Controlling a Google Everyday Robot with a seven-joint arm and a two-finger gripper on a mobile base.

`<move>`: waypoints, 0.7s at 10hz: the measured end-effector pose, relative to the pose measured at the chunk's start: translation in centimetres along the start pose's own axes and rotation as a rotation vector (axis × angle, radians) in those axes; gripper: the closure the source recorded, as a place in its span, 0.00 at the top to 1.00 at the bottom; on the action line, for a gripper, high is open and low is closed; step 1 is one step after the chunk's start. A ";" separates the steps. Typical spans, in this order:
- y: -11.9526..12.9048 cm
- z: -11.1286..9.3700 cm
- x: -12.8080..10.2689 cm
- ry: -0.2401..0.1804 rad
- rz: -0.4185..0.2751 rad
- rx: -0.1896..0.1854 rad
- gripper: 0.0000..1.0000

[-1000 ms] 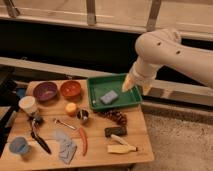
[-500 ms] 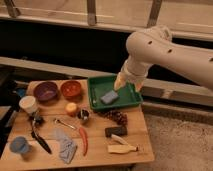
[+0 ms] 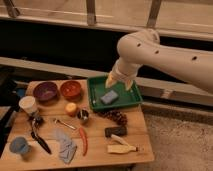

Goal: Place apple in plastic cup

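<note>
Gripper (image 3: 120, 82): hangs over the far edge of the green tray (image 3: 91, 95), yellowish tips apart, nothing between them; empty. Blue sponge (image 3: 109, 97) lies in the tray just below, not wanted. Apple (image 3: 71, 108) sits on the table (image 3: 100, 152) left of the tray, just beside the small metal cup (image 3: 83, 115) and in front of the orange bowl (image 3: 70, 89). Plastic cup (image 3: 20, 146) stands at the near left corner, well apart from the apple. Step in hand, by my reading: reach for the apple. Advice: descend from straight above, jaws aligned so neither tip fouls the metal cup; close gently, round fruit rolls.
</note>
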 end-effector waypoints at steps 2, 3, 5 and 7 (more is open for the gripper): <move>4.1 2.2 -1.7 0.008 -0.042 -0.045 0.65; 5.7 2.8 -2.0 0.015 -0.065 -0.058 0.65; 5.8 2.9 -2.2 0.013 -0.071 -0.057 0.65; 6.2 3.0 -2.1 0.016 -0.077 -0.060 0.65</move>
